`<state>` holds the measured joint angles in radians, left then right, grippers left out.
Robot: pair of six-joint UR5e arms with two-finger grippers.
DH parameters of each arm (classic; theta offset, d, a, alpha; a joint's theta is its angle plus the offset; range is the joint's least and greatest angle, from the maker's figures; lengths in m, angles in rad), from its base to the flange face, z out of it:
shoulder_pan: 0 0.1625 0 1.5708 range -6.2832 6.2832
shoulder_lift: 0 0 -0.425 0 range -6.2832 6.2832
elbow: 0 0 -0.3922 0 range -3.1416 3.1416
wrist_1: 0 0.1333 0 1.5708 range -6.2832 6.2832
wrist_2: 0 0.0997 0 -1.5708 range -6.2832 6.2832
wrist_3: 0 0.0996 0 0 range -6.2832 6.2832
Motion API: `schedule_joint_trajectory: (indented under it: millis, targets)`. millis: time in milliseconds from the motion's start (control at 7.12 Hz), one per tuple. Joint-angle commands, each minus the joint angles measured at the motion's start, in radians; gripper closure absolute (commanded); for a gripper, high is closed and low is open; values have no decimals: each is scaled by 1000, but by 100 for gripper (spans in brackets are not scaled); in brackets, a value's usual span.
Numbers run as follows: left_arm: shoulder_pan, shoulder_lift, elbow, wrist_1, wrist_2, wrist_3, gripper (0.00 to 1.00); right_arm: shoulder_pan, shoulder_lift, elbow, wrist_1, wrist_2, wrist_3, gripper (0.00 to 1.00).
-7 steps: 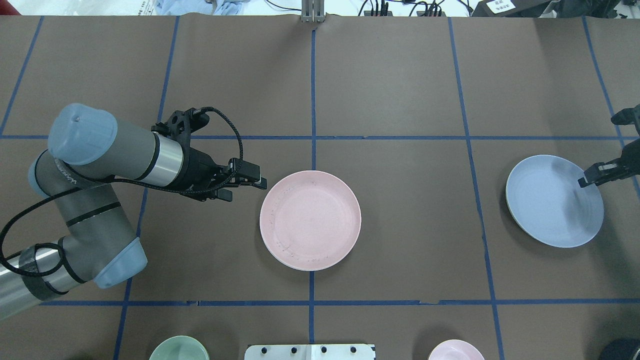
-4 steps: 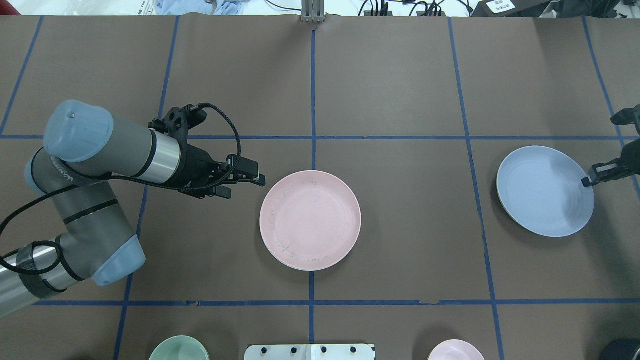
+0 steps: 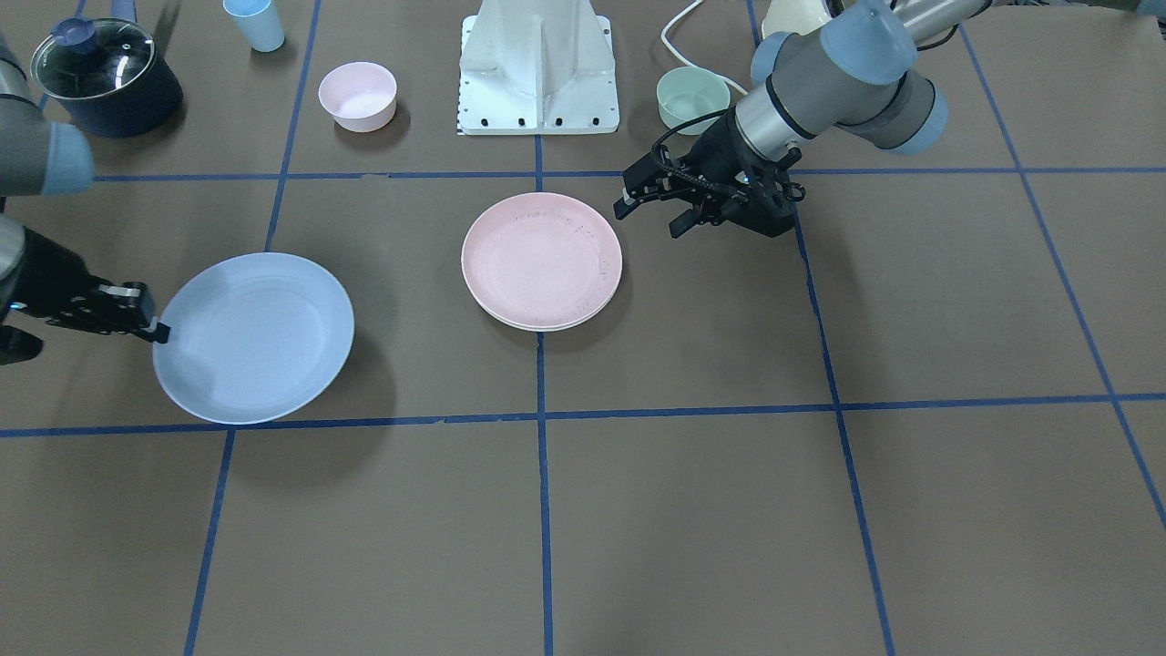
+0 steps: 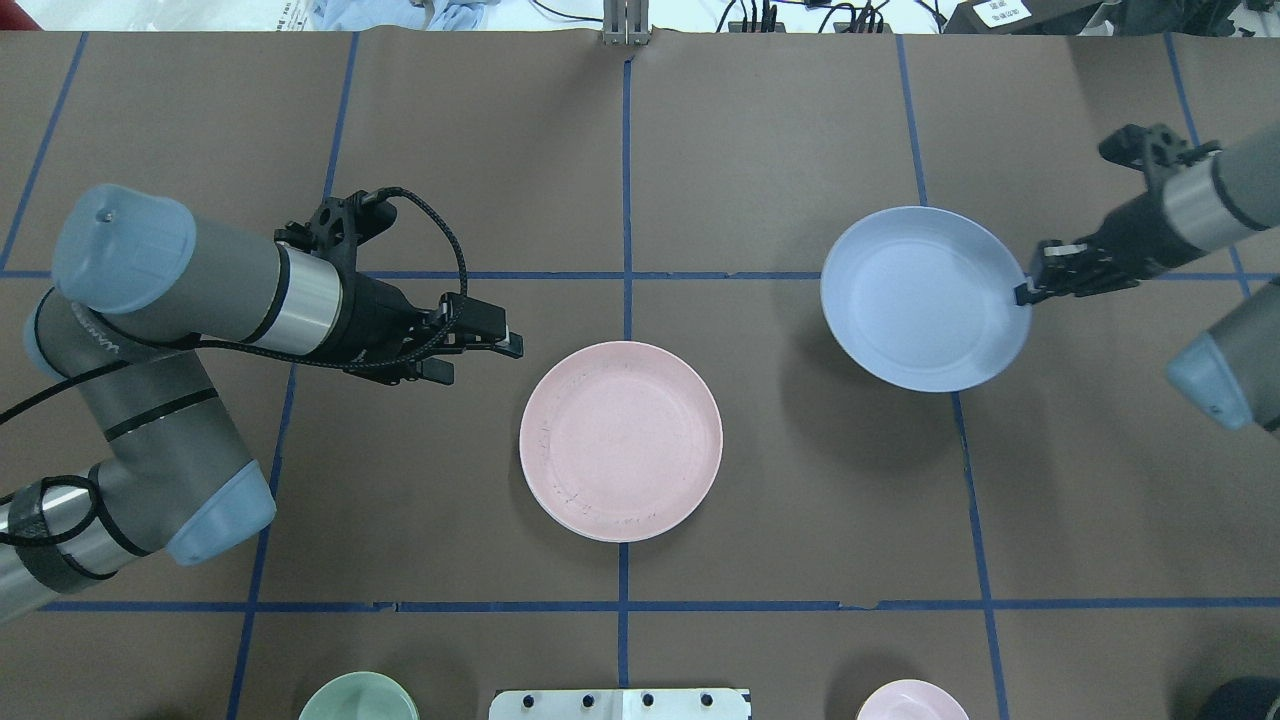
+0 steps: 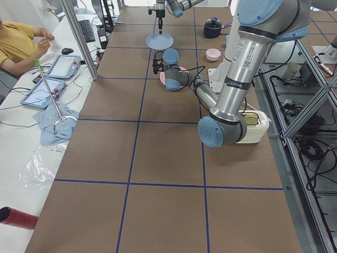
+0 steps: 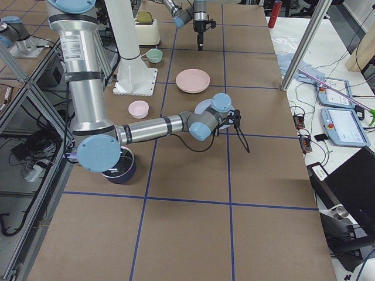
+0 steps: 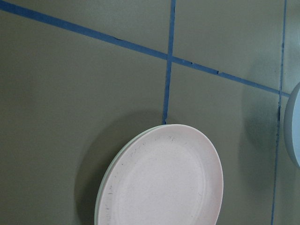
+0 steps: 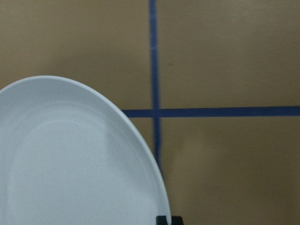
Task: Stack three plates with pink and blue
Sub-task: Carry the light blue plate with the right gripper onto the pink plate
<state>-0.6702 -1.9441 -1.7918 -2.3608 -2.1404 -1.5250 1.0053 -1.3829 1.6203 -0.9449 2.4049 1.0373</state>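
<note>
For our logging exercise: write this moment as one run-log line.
right jaws: shut on blue plate rim, lifted | left jaws: open, empty | pink plate: atop cream-white plate

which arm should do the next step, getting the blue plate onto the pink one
Right. The right claw grips the blue plate by the rim, lifted off the table; the left claw hangs open and empty beside the pink plate.

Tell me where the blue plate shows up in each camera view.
Front-facing: blue plate lower left.
Overhead: plate upper right.
Exterior left: plate top centre, far.
Exterior right: plate centre, partly hidden.
Left wrist: plate sliver, right edge.
Right wrist: plate lower left.
Landmark: pink plate, table centre; missing only from right wrist view.
</note>
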Motion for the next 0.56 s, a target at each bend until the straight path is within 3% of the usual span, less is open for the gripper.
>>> schedule_joint_trajectory:
  millis: [0, 281, 421]
  targets:
    - [-58, 40, -3, 0, -7, 47, 0, -182, 186, 16, -2, -125, 322, 100]
    - [-94, 73, -3, 0, -7, 146, 0, -350, 241, 59, -5, -283, 438, 100]
    - [-132, 73, 3, 2, -18, 152, 0, -397, 242, 79, -12, -312, 466, 100]
